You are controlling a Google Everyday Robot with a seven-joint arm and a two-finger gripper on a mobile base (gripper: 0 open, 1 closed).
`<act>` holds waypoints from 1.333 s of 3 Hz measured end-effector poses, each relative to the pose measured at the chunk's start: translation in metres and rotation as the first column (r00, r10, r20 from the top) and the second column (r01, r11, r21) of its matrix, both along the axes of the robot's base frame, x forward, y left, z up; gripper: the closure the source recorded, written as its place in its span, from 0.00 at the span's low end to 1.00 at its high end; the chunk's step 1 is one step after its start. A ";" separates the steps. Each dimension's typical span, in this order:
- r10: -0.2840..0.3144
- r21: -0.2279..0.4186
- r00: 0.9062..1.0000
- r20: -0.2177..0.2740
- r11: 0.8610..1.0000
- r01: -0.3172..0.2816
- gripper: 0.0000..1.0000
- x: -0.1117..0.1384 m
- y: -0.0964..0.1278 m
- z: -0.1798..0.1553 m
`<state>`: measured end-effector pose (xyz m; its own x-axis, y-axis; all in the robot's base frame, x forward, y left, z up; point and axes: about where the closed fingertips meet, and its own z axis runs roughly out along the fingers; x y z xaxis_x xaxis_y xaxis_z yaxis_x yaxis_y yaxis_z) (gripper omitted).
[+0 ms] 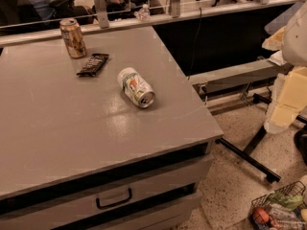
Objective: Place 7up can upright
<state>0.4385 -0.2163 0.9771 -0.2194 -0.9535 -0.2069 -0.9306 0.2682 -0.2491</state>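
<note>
The 7up can lies on its side on the grey table, right of the middle. Its silver top points toward the front right and its red-orange spot faces up. My gripper is the cream and white shape at the right edge of the view. It hangs off the table, well to the right of the can and over the floor. It holds nothing that I can see.
A gold-brown can stands upright at the table's back left. A dark snack bar lies just in front of it. A wire basket with groceries sits on the floor at the lower right. A railing runs behind the table.
</note>
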 end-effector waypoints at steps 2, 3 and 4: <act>0.097 0.002 0.995 -0.016 0.995 -0.097 0.00 0.012 0.009 0.004; 0.297 -0.022 0.954 -0.029 0.954 -0.298 0.00 0.041 0.025 0.015; 0.533 -0.085 0.846 0.002 0.843 -0.531 0.00 0.085 0.051 0.023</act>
